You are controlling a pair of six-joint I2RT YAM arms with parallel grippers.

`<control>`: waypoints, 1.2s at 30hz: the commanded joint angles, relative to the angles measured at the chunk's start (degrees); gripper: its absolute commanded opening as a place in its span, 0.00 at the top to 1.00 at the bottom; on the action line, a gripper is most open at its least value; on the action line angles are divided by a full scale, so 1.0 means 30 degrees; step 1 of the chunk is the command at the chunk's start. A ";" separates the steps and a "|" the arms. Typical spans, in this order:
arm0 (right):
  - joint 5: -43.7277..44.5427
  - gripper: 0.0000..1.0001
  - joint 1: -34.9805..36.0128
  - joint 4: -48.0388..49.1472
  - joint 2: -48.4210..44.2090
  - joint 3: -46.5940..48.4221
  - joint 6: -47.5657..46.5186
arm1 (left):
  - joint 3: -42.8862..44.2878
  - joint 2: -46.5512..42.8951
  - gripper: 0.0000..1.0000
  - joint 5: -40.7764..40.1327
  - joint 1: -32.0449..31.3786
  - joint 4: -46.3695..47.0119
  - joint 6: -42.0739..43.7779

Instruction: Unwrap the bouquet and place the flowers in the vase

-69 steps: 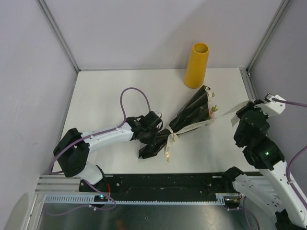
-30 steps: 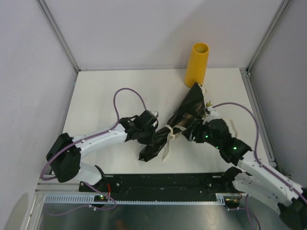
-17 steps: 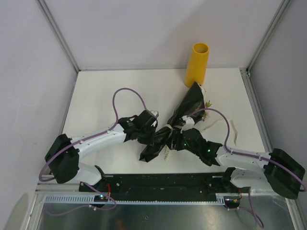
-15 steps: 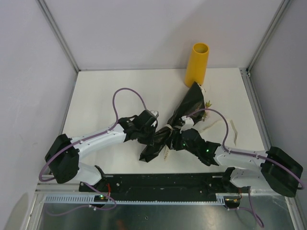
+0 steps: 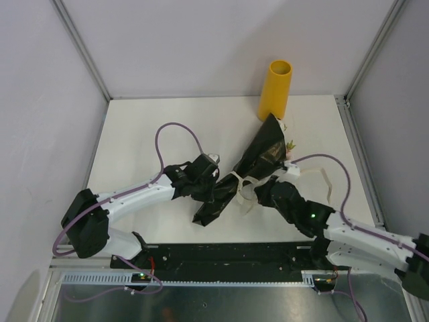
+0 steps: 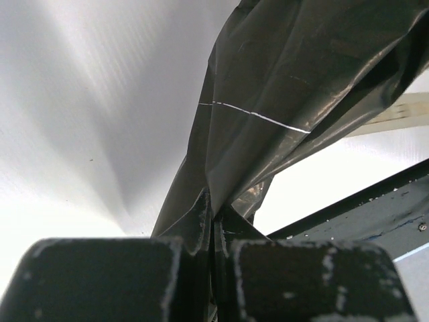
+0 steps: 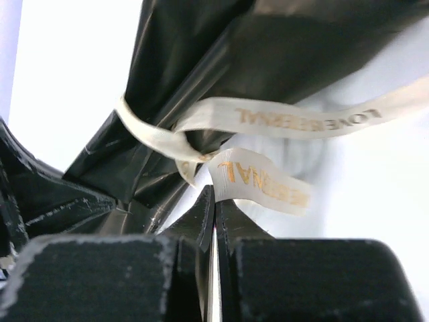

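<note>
The bouquet (image 5: 258, 157) lies slanted mid-table in its glossy black wrap, open end toward the mustard-yellow vase (image 5: 275, 90), which stands upright at the back. A little pink and green of the flowers (image 5: 289, 146) peeks from that end. My left gripper (image 5: 213, 192) is shut on the wrap's lower part; the black sheet (image 6: 288, 87) rises from the closed left gripper (image 6: 214, 213). My right gripper (image 5: 257, 192) is beside the knot, shut on a tail of the cream ribbon (image 7: 261, 178), which runs down into the closed right gripper (image 7: 215, 194). The stems are hidden.
A long ribbon end (image 5: 325, 180) trails over the table to the right of the bouquet. The black rail (image 5: 228, 255) runs along the near edge. Purple cables (image 5: 177, 131) loop above both arms. Grey walls and metal frame posts close in the table.
My right gripper reached the knot from the right and shut on the ribbon tail, then drew back a little to the right. My left gripper kept its hold on the wrap.
</note>
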 commanded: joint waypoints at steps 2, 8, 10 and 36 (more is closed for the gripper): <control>0.3888 1.00 -0.1517 -0.7251 -0.3868 0.1375 0.1981 | -0.0360 -0.0850 1.00 -0.0749 0.0109 0.0787 -0.0621; 0.4374 1.00 -0.5140 -1.0851 -0.6442 0.1612 0.2503 | -0.0788 -0.1011 1.00 -0.0741 0.0105 0.0785 -0.0758; 0.4456 1.00 -0.6160 -1.1806 -0.6715 0.1890 0.2743 | -0.0891 -0.1093 1.00 -0.0750 0.0117 0.0799 -0.0760; -1.2401 0.46 -0.5555 0.5040 0.3683 0.3472 -0.7534 | -0.0104 -0.0788 0.95 0.0328 0.0092 0.1057 -0.0199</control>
